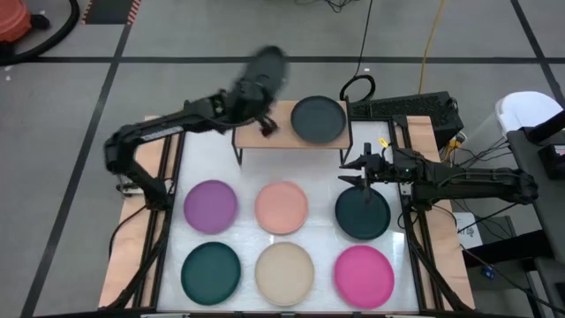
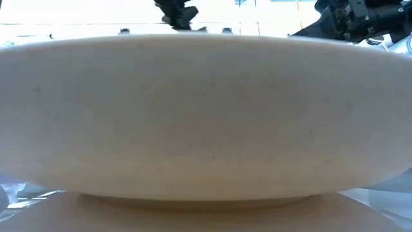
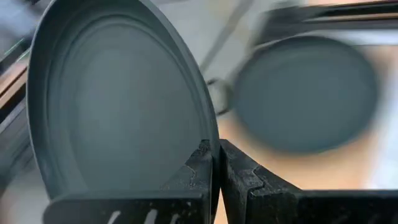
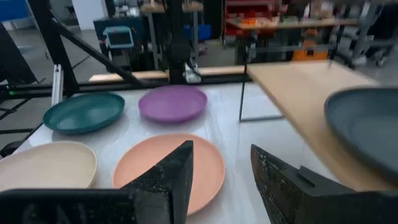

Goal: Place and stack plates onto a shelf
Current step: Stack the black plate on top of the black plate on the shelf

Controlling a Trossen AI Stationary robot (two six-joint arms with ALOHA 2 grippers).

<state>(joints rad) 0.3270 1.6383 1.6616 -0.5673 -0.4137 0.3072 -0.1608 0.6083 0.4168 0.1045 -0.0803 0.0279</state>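
My left gripper (image 1: 254,106) is shut on a dark grey plate (image 1: 262,72) above the left half of the light-wood shelf (image 1: 265,141). A second dark grey plate (image 1: 318,119) lies flat on the shelf's right half. My right gripper (image 1: 364,172) is open and hangs over a dark teal plate (image 1: 362,214) by the table's right side, touching nothing. Purple (image 1: 210,205), salmon (image 1: 281,206), teal (image 1: 210,271), beige (image 1: 284,272) and magenta (image 1: 364,276) plates lie flat on the table. My left gripper (image 3: 216,163) pinches the dark grey plate by its rim (image 3: 210,127), one finger on the hollow side and one on the underside. The plate is lifted clear and stands steeply tilted, nearly on edge, reaching away from the fingers over the shelf.
The beige plate (image 2: 206,109) fills the low view and hides the table behind it. Black frame rails (image 1: 168,177) run along both table sides. Cables and a dark box (image 1: 415,110) lie beyond the shelf's far right corner. The shelf's left half (image 4: 292,81) is bare wood.
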